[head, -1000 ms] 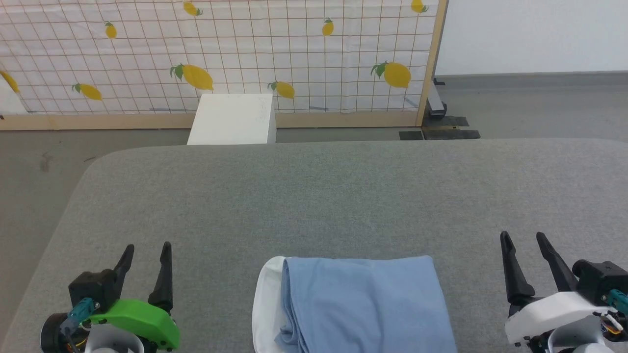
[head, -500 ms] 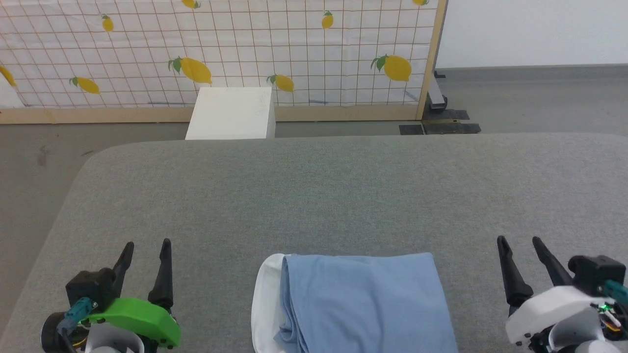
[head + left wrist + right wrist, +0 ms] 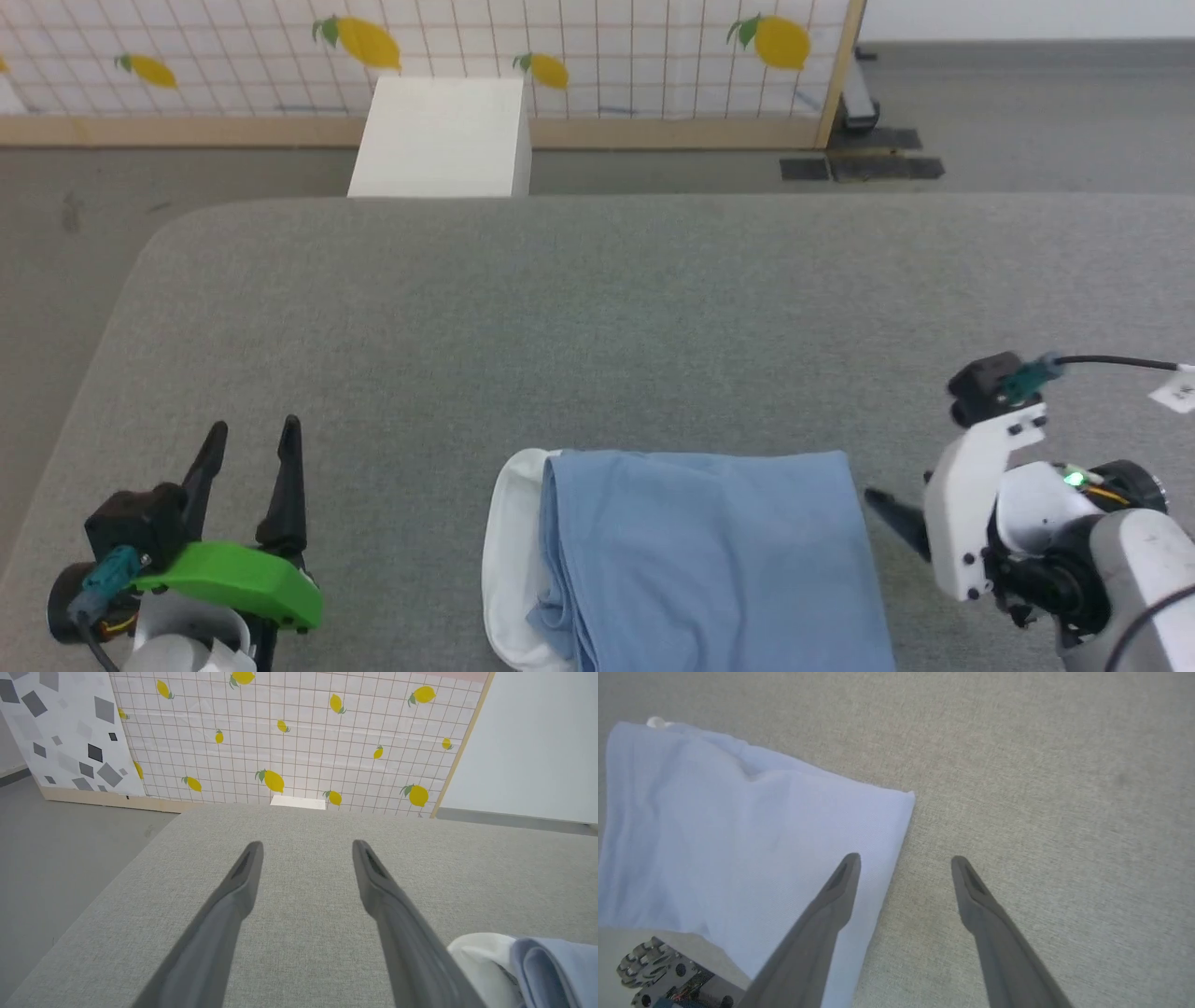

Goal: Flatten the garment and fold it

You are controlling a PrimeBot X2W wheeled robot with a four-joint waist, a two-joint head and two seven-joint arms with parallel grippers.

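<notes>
The garment (image 3: 700,551) lies folded into a neat light blue rectangle at the bottom centre of the head view, on a grey cloth-covered counter (image 3: 597,327), and its near part runs off the lower edge of the frame.

At the far left of that view a strip of grey floor (image 3: 56,205) borders the counter. At the lower left the left gripper (image 3: 254,425) sits under its green cover with both dark fingers pointing up the frame. They are spread apart and hold nothing, well apart from the cloth. In the left wrist view the same left gripper (image 3: 307,843) shows bare counter between its fingers, and the garment (image 3: 546,970) sits in the lower right corner.

At the upper middle of the head view a white box (image 3: 439,135) stands on the floor past the counter's far edge. Behind it is a screen (image 3: 597,56) with a grid and lemons printed on it.

The garment's left edge shows a rounded white part, with blue layers stacked just beside it. The top is smooth.

To the right, one dark finger (image 3: 892,515) points left at the garment's right edge. In the right wrist view the right gripper (image 3: 904,857) is spread wide and holds nothing. Its left finger is over the edge of the garment (image 3: 738,835) and its right finger over bare counter. Whether either finger touches the cloth, I cannot tell.
</notes>
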